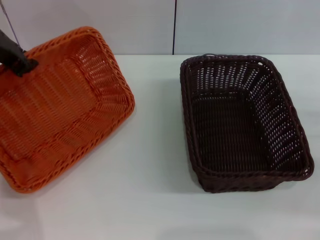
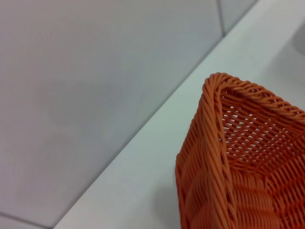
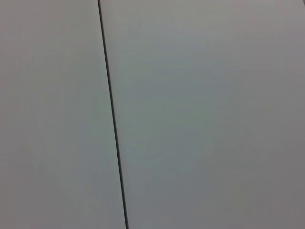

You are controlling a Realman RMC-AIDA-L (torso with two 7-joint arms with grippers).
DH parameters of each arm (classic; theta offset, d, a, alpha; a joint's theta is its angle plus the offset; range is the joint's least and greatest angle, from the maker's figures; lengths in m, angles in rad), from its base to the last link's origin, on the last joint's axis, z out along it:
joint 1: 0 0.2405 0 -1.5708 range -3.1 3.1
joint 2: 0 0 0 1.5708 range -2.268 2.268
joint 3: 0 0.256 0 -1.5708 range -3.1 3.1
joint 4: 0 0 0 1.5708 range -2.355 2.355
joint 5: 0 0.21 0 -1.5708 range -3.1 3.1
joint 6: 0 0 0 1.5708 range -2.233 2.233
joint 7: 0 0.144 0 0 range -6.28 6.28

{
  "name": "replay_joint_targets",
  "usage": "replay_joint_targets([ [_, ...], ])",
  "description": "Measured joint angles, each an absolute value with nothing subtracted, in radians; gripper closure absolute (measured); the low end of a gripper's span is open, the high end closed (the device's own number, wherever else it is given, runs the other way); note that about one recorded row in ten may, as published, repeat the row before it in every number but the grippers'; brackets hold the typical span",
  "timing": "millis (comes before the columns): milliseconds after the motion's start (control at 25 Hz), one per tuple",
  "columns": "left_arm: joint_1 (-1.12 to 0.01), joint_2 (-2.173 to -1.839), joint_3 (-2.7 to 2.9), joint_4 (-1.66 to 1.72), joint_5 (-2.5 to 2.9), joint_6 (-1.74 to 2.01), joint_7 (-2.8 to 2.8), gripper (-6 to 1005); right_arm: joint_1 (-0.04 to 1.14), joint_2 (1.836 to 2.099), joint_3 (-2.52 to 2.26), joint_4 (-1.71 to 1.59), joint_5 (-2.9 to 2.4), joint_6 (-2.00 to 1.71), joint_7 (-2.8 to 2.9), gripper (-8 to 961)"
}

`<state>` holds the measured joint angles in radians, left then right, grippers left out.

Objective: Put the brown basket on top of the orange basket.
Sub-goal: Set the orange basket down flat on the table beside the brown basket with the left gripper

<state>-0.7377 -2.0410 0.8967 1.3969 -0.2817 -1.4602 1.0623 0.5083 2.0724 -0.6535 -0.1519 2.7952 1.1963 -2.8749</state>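
The left tool (image 1: pixel 22 64) is showing at the upper left edge of the head view, its dark body slanting down from the frame edge, its tip lying against the orange basket (image 1: pixel 65 107). Its fingers are closed on the basket's rim. The right arm is showing in no view.

All I can see of my robot is a little of the left gripper (image 1: pixel 19 61) at the left edge of the head view: a dark grey, nearly black, blocky part with a matte finish (no markings or screws I can make out). A thin dark wall seam runs up from it toward the top corner. My right arm doesn't appear in any view.
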Motion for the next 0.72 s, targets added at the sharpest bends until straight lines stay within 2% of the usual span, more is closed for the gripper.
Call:
replay_joint_targets([
  [720,-0.813,-2.056,0.897,1.356,-0.388,-1.641,1.269,791,0.509,2.072,-0.656,-0.148,2.793,1.218,-2.875,281],
])
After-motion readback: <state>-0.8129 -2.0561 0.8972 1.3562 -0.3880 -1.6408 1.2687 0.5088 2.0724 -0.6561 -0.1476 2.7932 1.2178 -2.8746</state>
